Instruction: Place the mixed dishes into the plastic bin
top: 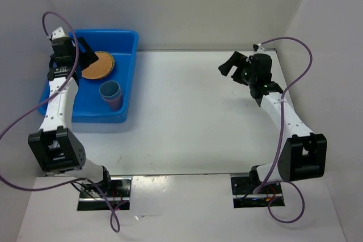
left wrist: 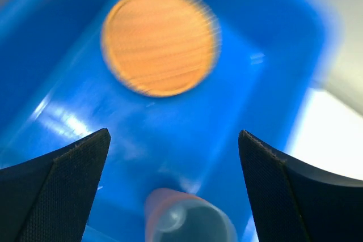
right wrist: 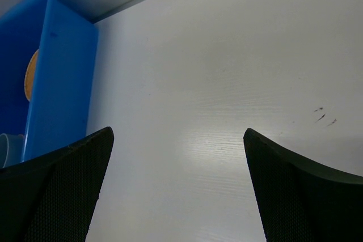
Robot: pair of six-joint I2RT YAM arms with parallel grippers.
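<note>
Both gape wide: left claw [left wrist: 173, 137] over the plastic bin [top: 128, 77], right claw [right wrist: 178, 134] above the table [top: 187, 111].

Glossy smooth plastic bin [top: 127, 75], matt woven disc [left wrist: 160, 40], matt white table [top: 198, 111], textured tool pads [left wrist: 74, 188].
</note>
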